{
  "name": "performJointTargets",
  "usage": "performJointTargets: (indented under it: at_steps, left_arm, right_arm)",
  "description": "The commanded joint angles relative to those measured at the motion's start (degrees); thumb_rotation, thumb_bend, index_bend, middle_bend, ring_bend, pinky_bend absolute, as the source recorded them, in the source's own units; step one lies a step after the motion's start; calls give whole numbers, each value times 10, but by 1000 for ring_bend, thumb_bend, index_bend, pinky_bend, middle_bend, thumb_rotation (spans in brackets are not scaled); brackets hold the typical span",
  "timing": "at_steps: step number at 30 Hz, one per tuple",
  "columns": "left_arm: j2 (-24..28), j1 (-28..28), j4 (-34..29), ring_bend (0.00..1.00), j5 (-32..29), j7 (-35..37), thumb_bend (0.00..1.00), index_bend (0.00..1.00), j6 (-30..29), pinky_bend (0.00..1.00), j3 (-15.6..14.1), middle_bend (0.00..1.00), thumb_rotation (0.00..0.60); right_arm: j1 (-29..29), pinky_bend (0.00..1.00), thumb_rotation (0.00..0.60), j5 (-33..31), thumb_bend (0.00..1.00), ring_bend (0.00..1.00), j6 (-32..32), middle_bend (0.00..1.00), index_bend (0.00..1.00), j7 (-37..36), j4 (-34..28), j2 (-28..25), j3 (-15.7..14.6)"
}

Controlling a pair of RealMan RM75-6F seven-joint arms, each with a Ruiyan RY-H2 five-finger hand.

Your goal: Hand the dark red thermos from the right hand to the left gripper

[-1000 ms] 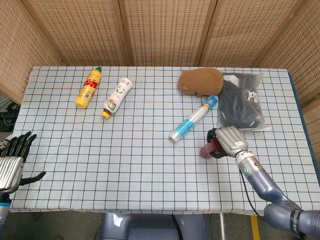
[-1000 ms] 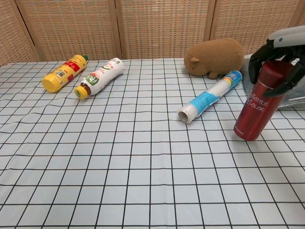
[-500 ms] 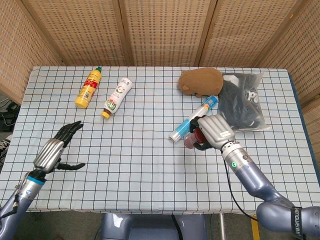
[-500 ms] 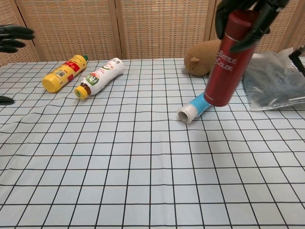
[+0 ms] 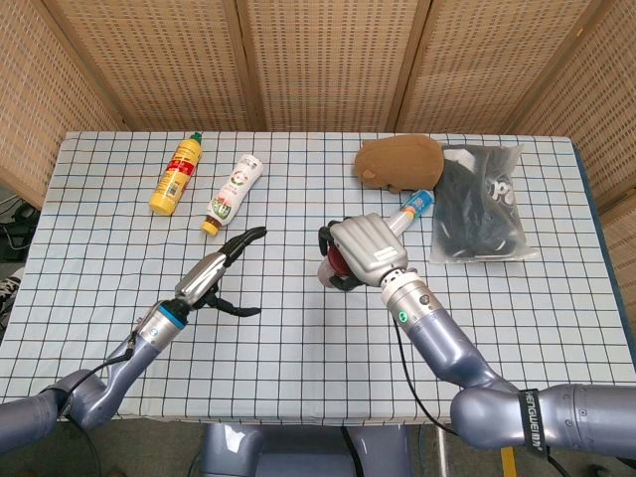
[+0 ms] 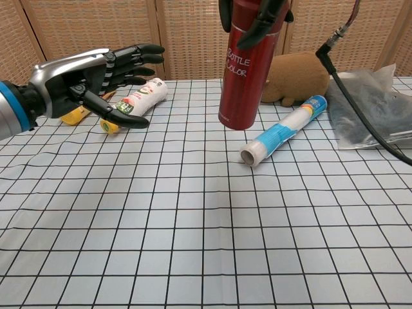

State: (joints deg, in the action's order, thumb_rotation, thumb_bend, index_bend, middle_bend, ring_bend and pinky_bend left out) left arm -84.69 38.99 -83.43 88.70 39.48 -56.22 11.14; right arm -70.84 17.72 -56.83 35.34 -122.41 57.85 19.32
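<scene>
My right hand [image 5: 366, 248] grips the dark red thermos [image 6: 245, 67] near its top and holds it upright above the table's middle; white lettering runs down its side. In the head view only part of the thermos [image 5: 332, 268] shows beside the hand. My right hand [image 6: 256, 14] is cut off by the top edge of the chest view. My left hand [image 6: 90, 76] hovers open to the left of the thermos, fingers stretched toward it and thumb below, with a clear gap between them. In the head view my left hand [image 5: 218, 277] sits left of centre.
A yellow bottle [image 5: 177, 174] and a white bottle [image 5: 233, 192] lie at the back left. A blue-and-white roll [image 6: 283, 129] lies just right of the thermos. Behind it are a brown plush [image 5: 399, 162] and a dark bag in clear plastic [image 5: 479, 205].
My right hand lifted the thermos off the table at the right and carried it leftward to the middle. My left hand came up from the left edge toward it, staying open.
</scene>
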Motion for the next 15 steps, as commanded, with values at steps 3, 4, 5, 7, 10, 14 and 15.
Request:
performJointTargets:
  at_steps: [3,4,5,7,10,14,15]
  left_arm:
    - [-35,27,19,0,-24,18,0,0,23,0,11,0,600]
    - [-48,36,21,0,-30,26,0,0,33,0,14,0,600]
    - [-58,42,30,0,-36,25,0,0,39,0,16,0,600]
    - [-70,50,36,0,-43,27,0,0,43,0,19,0,600]
    - [-90,60,50,0,-53,29,0,0,44,0,25,0,600]
    - [-111,76,59,0,-70,37,0,0,53,0,36,0,600]
    - [-114,79,61,0,-73,34,0,0,54,0,38,0,600]
  right_arm:
    - [-30,698,600,-25,755,542,-8,569,621,14,11,23,0]
    - [-39,698,600,-29,755,542,-5,570,622,18,17,33,-1]
    - [-47,698,600,-37,755,542,-8,570,622,20,24,43,-1]
    - [-56,698,600,-45,756,542,-13,571,622,21,29,52,-1]
    - [-67,698,600,-56,759,544,-18,572,624,20,31,61,1]
    - [-77,698,600,-62,759,544,-24,572,624,22,34,69,-2]
    - [-78,698,600,-64,760,544,-25,572,624,22,34,71,-2]
